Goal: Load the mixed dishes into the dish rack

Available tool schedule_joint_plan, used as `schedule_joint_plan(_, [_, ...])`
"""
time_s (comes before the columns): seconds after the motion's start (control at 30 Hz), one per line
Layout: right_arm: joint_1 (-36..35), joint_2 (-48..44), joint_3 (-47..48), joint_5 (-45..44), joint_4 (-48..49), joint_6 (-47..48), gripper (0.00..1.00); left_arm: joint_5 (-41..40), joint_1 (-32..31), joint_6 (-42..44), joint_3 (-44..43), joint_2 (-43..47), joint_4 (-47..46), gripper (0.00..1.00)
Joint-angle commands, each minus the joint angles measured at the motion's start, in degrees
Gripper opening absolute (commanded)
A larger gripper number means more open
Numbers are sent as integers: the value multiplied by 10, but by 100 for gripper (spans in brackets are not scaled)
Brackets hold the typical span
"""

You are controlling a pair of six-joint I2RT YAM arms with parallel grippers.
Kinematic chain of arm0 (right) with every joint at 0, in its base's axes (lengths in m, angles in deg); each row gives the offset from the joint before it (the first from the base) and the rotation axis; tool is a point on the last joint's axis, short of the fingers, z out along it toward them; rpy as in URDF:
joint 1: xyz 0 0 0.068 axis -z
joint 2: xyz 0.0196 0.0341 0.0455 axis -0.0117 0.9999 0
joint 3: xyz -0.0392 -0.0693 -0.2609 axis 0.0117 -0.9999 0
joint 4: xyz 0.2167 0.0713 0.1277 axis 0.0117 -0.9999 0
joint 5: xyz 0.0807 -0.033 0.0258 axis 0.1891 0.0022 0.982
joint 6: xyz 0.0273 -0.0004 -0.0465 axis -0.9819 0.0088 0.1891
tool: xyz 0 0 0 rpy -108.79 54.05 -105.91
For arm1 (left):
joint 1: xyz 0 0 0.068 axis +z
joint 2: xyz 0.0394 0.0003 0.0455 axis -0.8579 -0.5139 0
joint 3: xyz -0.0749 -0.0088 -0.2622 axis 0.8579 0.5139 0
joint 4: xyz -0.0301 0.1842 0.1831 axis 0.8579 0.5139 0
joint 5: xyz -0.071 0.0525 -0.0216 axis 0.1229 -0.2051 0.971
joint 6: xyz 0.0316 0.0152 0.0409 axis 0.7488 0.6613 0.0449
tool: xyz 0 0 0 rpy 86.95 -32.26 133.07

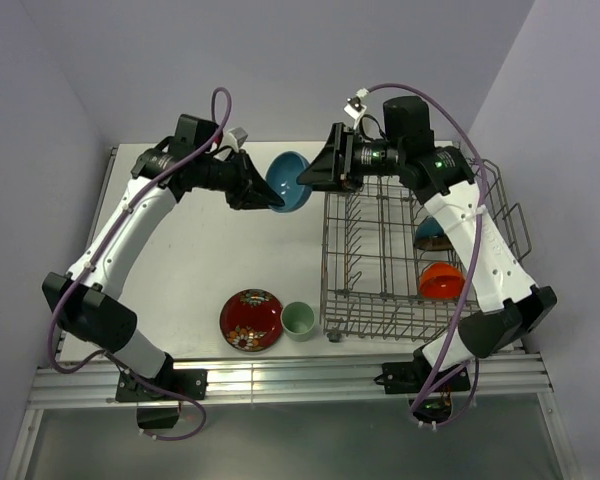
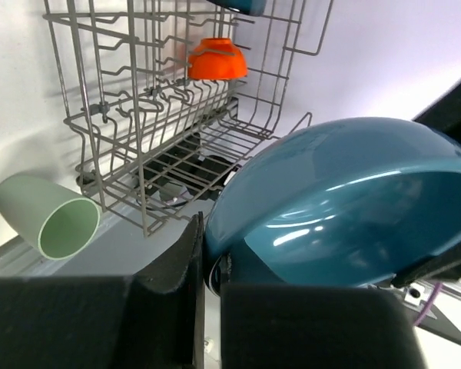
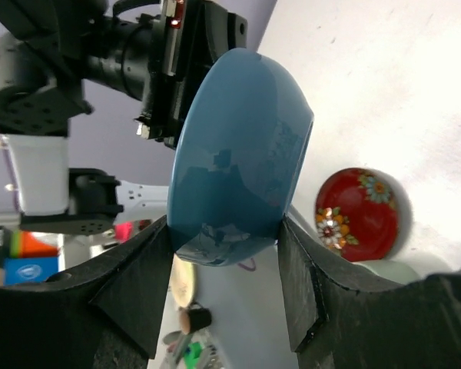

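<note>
Glossy round blue bowl (image 1: 288, 178) is up in the air, tipped on its side, above the flat white table (image 1: 180, 270) just off the far-left corner of the large rectangular grey metal wire dish rack (image 1: 370, 260), not in it yet. Both arms have it. Left gripper (image 1: 272, 203) comes in from the left, and in the left wrist view its black fingers (image 2: 177, 261) are pinched nearly together on the bowl's rim, with the blue bowl (image 2: 330, 200) filling much of the right half of the frame. Right gripper (image 1: 305, 180) comes in from the right. In the right wrist view its fingers (image 3: 138, 284) stand fairly wide, one on each side of the blue bowl (image 3: 238, 146), pressed against its outer wall, so it is gripping across the body. Small round orange-red bowl (image 1: 440, 280) sits on its side among the tines on the right side of the dish rack. A bluish dish (image 1: 432, 232) is just beyond it, partly hidden by the right arm, so its kind is unclear. Round red patterned plate (image 1: 251, 320) with floral marks lies flat on the table near the front edge. Small pale green cup (image 1: 298, 320) stands upright just beside it, between the plate and the rack's near-left corner.
</note>
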Motion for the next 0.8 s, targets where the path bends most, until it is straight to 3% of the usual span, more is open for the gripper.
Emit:
schedule_joint_plan(0.0, [-11,27,95,-106,-143,114,52,-69,-4,60,-65,-19,125,0])
schedule_joint_plan(0.1, [-20,37,157,-196,-214,188,60,-115,-7,81,-92,-40,194,0])
schedule_joint_plan(0.23, [-46,6,144,-300,-237,214,65,-189,-17,98,-110,-48,286,0])
schedule_joint_plan(0.4, [-127,-19,116,-406,-237,236,66,-212,-20,80,-59,-16,292,0])
schedule_joint_plan(0.7, [-203,-57,57,-419,-196,249,68,-176,-22,73,0,25,291,0])
schedule_joint_plan(0.77, [-207,-63,45,-429,-183,230,73,-175,-23,77,7,32,291,0])
